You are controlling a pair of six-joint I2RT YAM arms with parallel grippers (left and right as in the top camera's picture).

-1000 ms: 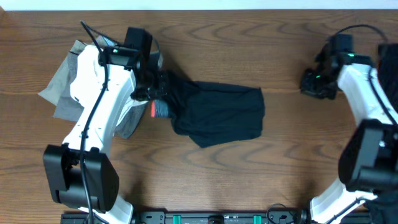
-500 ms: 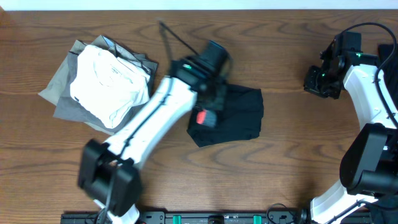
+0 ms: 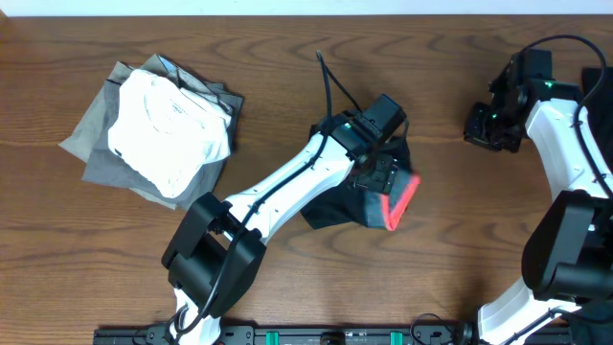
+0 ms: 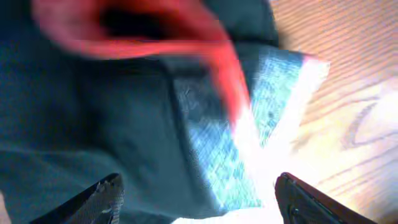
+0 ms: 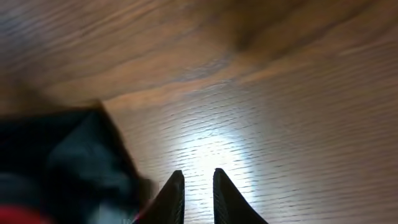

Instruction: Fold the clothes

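Observation:
The clothes here are black leggings (image 3: 337, 206), lying bunched at the table's middle. Their grey waistband with its coral-red edge (image 3: 398, 204) is turned over onto the right end. My left gripper (image 3: 381, 172) hovers just above that end, and the arm hides part of the cloth. In the left wrist view the left gripper (image 4: 199, 208) stands wide open, with the waistband (image 4: 249, 124) loose below and between the jaws. My right gripper (image 3: 487, 126) stays apart at the right. Its narrow jaws (image 5: 199, 193) are nearly together over bare wood, holding nothing. The black leggings (image 5: 68, 162) show to their left.
A pile of white cloth (image 3: 168, 125) on grey cloth (image 3: 91, 144) lies at the back left. The right arm's body (image 3: 575, 163) runs down the right edge. Bare wooden table (image 3: 460, 240) lies between the leggings and the right arm.
My left arm swung from the left pile across to the right, carrying the waistband end over the leggings. Its jaws then opened and let go. The right arm barely moved.

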